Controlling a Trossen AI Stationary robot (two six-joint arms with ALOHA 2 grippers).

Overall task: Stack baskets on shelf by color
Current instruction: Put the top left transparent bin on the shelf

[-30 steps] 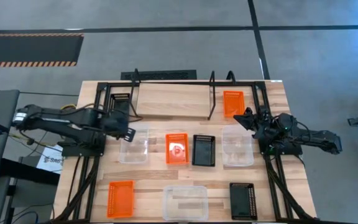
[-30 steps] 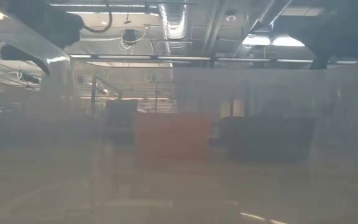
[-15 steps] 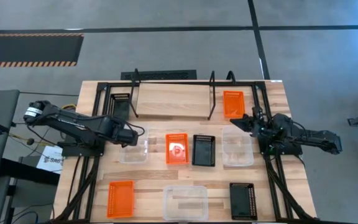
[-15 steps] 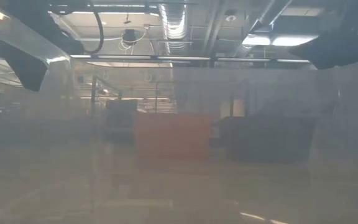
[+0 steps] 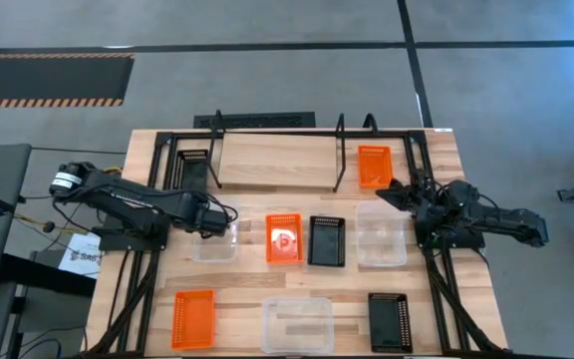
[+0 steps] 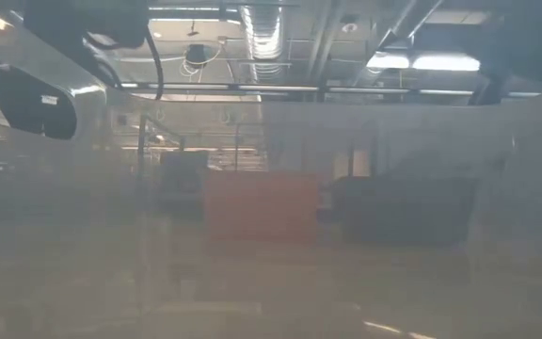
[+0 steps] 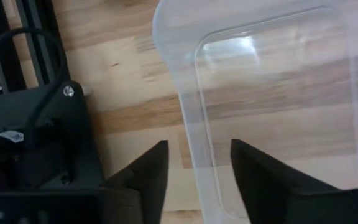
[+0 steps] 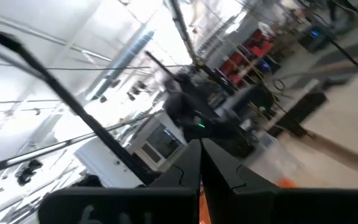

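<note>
On the shelf (image 5: 277,160), a black basket (image 5: 193,165) rests at the left end and an orange basket (image 5: 374,167) at the right end. On the table lie a clear basket (image 5: 217,239), an orange one (image 5: 284,238), a black one (image 5: 327,241) and a clear one (image 5: 381,234). Nearer the front lie an orange (image 5: 193,317), a clear (image 5: 297,324) and a black basket (image 5: 390,320). My left gripper (image 7: 199,177) is open, its fingers standing on either side of the clear basket's left wall (image 7: 194,143). My right gripper (image 8: 201,163) is shut on nothing, beside the shelf's orange basket.
The shelf's black wire uprights (image 5: 340,150) rise between its bays. Black frame rails (image 5: 147,269) run along the table's left and right sides under both arms. Bare wood shows on the shelf's middle and between the two rows of baskets.
My left gripper has come down and gone a little toward the table's front, onto the left clear basket's wall. The baskets have stayed where they were.
</note>
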